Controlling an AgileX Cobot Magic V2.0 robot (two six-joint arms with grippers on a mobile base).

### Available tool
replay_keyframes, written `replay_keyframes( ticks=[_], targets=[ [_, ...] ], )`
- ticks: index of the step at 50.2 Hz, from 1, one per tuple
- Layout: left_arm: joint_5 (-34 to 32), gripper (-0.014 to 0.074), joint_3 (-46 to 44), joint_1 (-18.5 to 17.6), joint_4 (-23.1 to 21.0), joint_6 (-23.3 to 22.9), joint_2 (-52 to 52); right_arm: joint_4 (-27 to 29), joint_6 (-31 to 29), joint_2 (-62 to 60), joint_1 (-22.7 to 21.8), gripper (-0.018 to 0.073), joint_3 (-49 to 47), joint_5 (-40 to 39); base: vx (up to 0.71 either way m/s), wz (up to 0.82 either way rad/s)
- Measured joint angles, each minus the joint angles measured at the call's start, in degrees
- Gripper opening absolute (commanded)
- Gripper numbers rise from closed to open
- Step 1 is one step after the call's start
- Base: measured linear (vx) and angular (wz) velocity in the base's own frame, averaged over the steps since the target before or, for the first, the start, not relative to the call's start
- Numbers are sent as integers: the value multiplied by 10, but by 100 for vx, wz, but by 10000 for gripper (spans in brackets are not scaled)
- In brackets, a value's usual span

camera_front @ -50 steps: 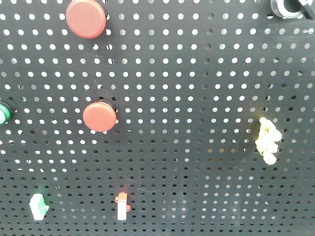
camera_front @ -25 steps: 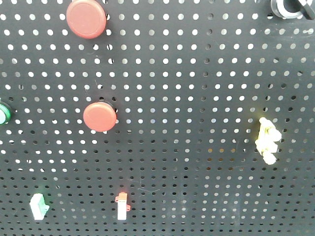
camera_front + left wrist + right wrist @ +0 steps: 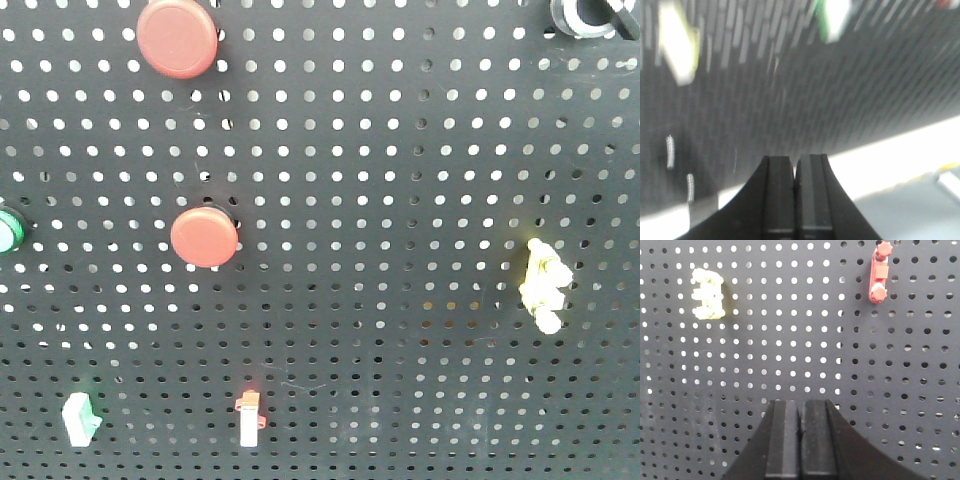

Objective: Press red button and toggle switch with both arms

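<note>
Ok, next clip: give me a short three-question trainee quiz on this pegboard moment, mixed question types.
1. True or false: the left gripper is shut with nothing between its fingers.
2. Multiple choice: in the front view, the smaller red button sits where relative to the larger red button? A) directly above B) below and slightly right C) far right, beside the yellow part.
3. Fill in: in the right wrist view, the right gripper faces the pegboard, with a yellow part at upper left and a ____ part at upper right.

Key: 1 true; 2 B; 3 red.
</note>
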Motion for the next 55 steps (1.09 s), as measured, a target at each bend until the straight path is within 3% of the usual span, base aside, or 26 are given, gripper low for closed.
replay_keyframes(
  ticks=[10, 49, 55],
  targets=[
    [-30, 2, 1, 3, 8, -38, 0, 0, 0, 0, 0, -3, 0, 0, 0, 0],
    [-34, 2, 1, 3, 10, -41, 0, 0, 0, 0, 0, -3, 0, 1, 0, 0],
    [-34, 2, 1, 3, 10, -41, 0, -39, 8, 0, 0, -3, 0, 8, 0, 0]
  ],
)
